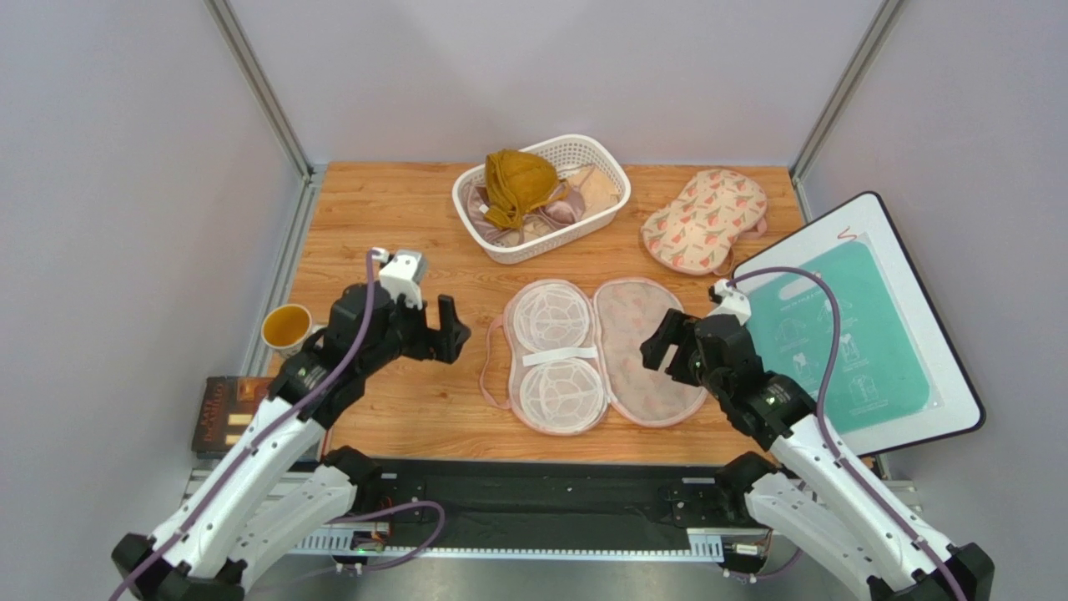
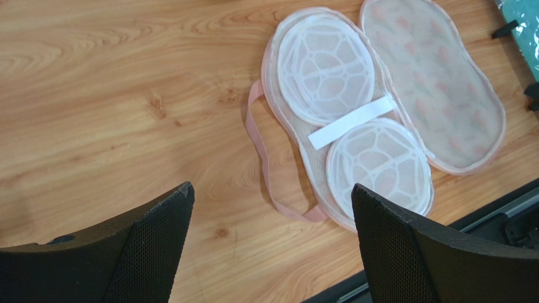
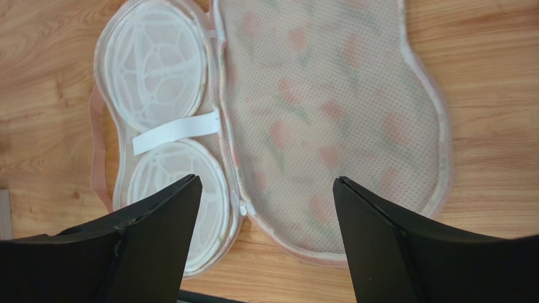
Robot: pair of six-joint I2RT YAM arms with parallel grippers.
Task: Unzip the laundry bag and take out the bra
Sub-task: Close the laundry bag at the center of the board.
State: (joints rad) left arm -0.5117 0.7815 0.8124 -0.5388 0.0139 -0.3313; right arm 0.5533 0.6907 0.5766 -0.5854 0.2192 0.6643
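The laundry bag [image 1: 646, 357] lies unzipped and spread flat in two halves at the table's middle. Its left half shows two white mesh cups [image 1: 552, 357] with a white strap across them. Its right half shows the mesh inside with the floral print showing through. No bra is inside it. The mustard-yellow bra [image 1: 518, 182] lies bunched on top in the white basket [image 1: 589, 142] at the back. My left gripper [image 1: 451, 332] hovers open left of the bag [image 2: 436, 95]. My right gripper [image 1: 661, 344] hovers open at the bag's right edge [image 3: 316, 113]. In the wrist views both the left gripper [image 2: 272, 246] and the right gripper [image 3: 267, 233] are empty.
A second floral bag [image 1: 705, 219], closed, lies at the back right. The basket also holds a mauve-pink bra [image 1: 483, 207] and a pale beige one [image 1: 599, 190]. A teal-and-white board [image 1: 853, 332] sits at the right, and a cup [image 1: 287, 328] and a dark box [image 1: 226, 413] at the left.
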